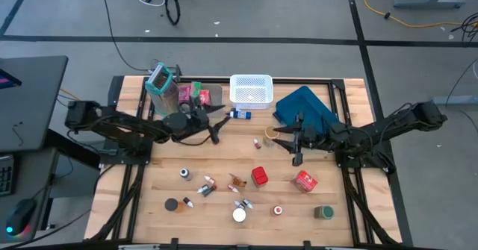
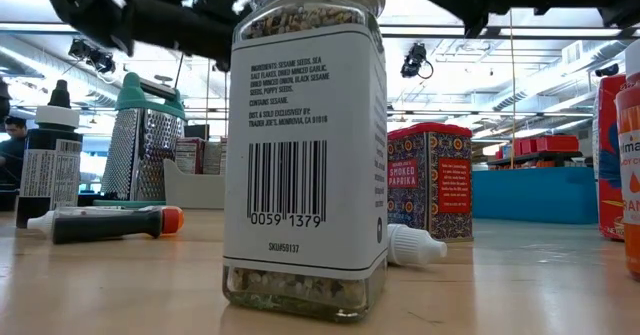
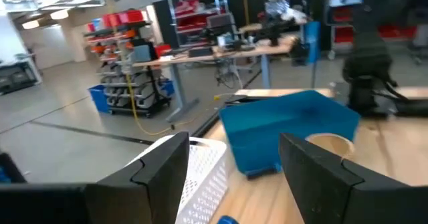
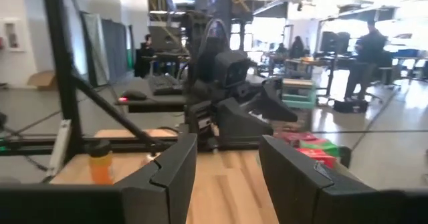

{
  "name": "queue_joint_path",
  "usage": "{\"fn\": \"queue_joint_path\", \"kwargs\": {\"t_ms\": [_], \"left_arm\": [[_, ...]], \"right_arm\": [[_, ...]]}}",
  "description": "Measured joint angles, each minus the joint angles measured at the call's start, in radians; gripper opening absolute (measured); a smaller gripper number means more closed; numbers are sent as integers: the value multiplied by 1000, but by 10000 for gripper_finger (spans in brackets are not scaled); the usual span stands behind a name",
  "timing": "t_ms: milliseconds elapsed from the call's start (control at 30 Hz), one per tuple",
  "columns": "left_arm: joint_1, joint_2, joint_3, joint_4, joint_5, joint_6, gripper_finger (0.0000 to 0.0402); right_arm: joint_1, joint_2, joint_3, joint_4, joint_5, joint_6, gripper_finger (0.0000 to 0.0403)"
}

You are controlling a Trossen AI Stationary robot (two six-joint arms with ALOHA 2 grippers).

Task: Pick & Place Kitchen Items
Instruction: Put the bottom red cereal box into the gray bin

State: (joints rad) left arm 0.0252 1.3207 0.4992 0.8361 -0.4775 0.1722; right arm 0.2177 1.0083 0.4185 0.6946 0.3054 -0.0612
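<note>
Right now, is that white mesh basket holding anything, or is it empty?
Empty. From above, the white mesh basket shows only its own mesh floor; the small goods lie on the table.

We see a grey floor point(image 1: 299, 15) crossed by dark lines, with black and yellow cables point(image 1: 388, 4) lying loose. Beyond the wooden table point(image 1: 149, 175) stand workbenches point(image 3: 221, 50), red-stocked shelving point(image 3: 124, 37) and bright ceiling lights point(image 2: 560, 25).
</note>
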Motion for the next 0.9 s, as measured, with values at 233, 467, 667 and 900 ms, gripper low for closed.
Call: {"fn": "queue_joint_path", "kwargs": {"t_ms": [233,467,667,900], "left_arm": [[-36,-260,55,-398,8,-22,240],[-38,-471,63,-695,262,-87,240],[-38,-552,61,-785,578,-86,240],[-38,-551,61,-718,531,134,240]], "right_arm": [[53,4,101,-204,-1,82,173],[85,4,131,-474,-11,326,173],[107,-11,131,-570,-86,372,173],[122,-95,131,-727,-361,637,173]]}}
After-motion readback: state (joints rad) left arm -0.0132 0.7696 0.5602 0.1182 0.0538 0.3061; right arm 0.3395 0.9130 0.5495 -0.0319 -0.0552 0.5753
